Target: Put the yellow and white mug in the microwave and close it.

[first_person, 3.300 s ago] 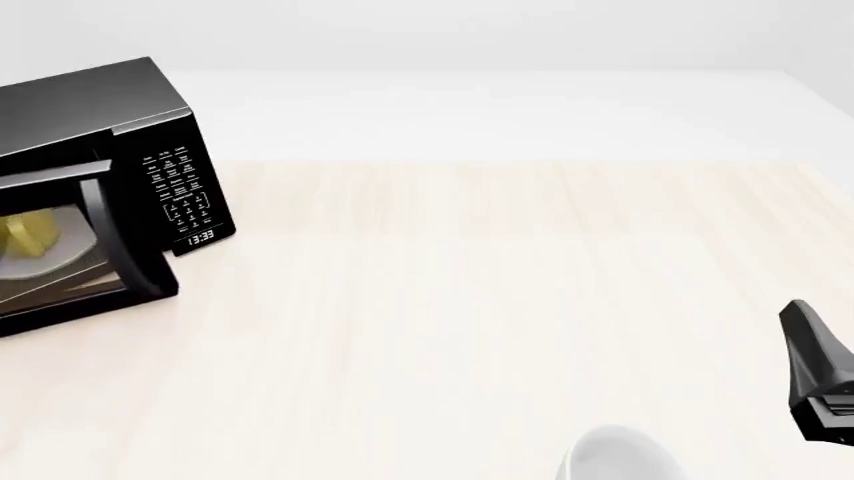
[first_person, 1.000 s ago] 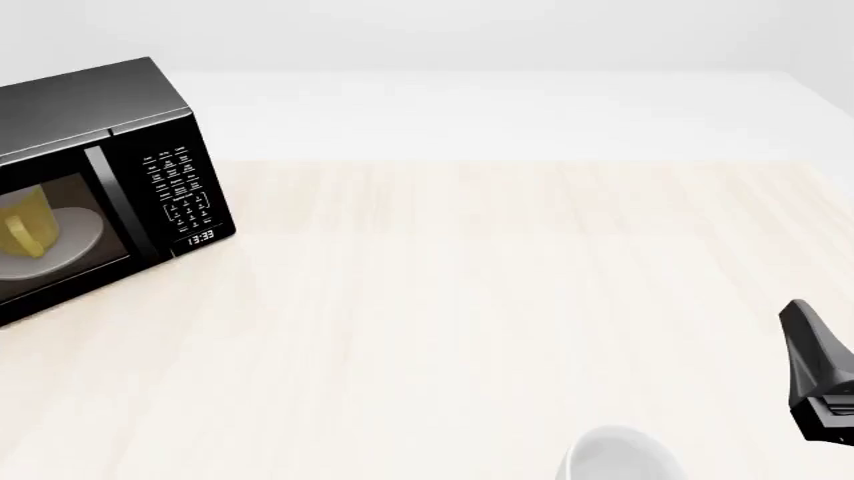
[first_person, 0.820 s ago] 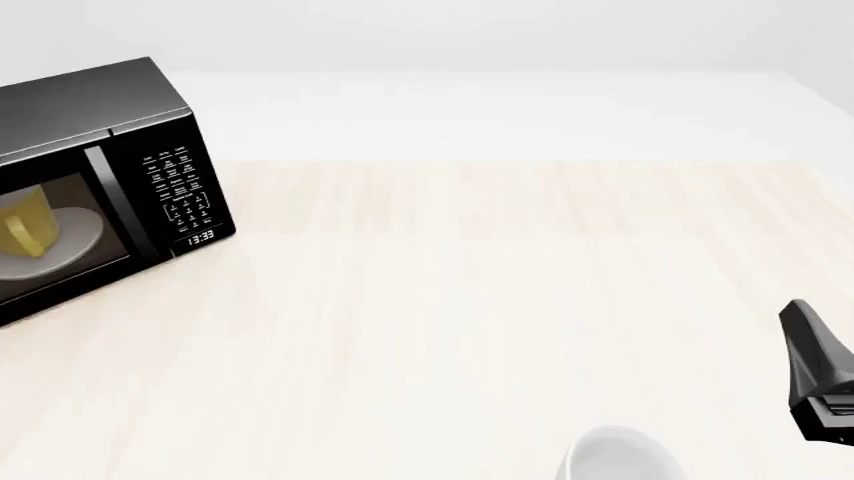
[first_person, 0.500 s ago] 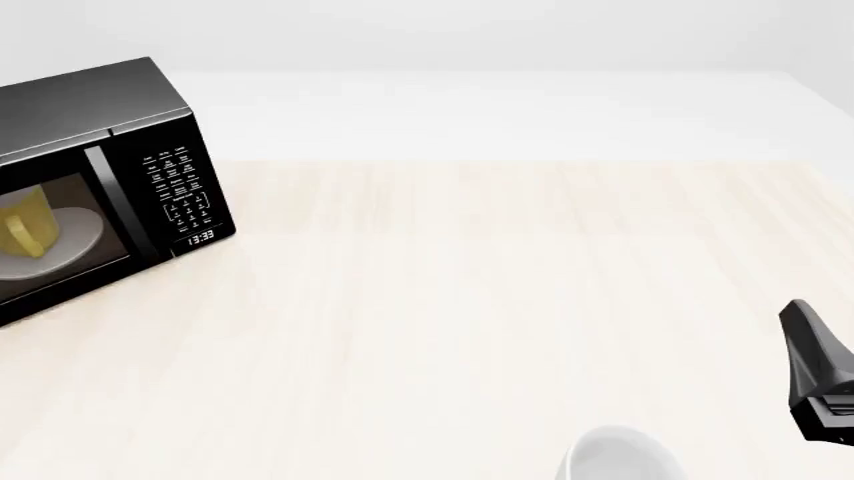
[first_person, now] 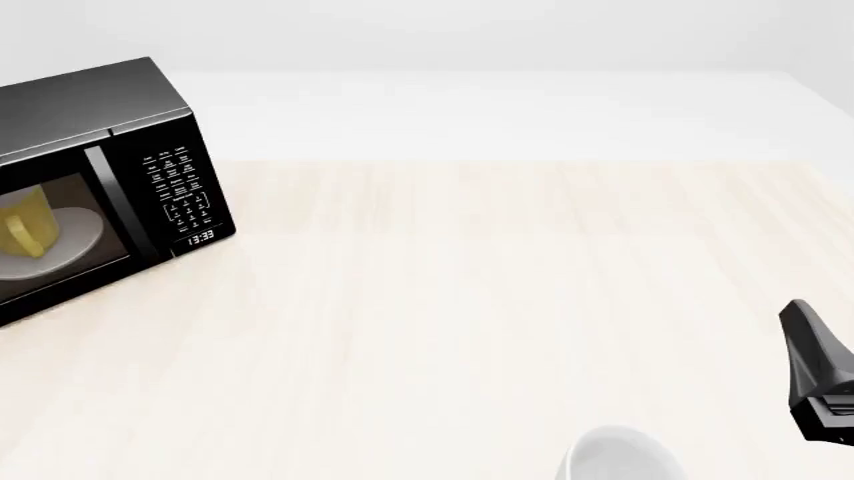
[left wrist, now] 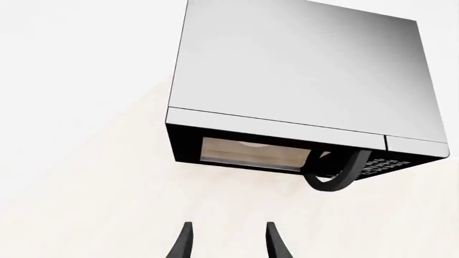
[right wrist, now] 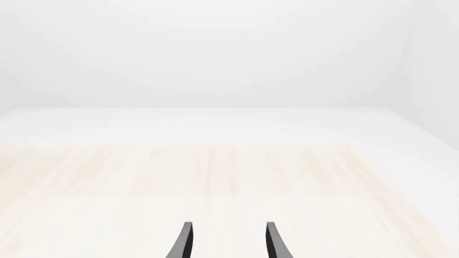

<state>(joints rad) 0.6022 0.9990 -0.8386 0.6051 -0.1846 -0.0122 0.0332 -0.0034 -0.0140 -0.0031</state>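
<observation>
The black microwave [first_person: 160, 115] stands at the table's left edge with its door shut. Through the door window the yellow and white mug [first_person: 27, 226] stands on the white round plate [first_person: 78, 238] inside. In the left wrist view the microwave [left wrist: 301, 75] shows from above, with its curved door handle [left wrist: 337, 176] sticking out; the mug is hidden there. My left gripper [left wrist: 228, 241] is open and empty, held back from the door and apart from it. My right gripper [right wrist: 228, 241] is open and empty over bare table at the right.
A plain white round cup [first_person: 617, 456] sits at the front edge, right of centre. Part of my right arm [first_person: 817, 370] shows at the right edge. The button panel and clock [first_person: 184, 195] face the table's middle.
The microwave door was ajar 3.3 s ago and is shut now. Over the last second nothing has moved.
</observation>
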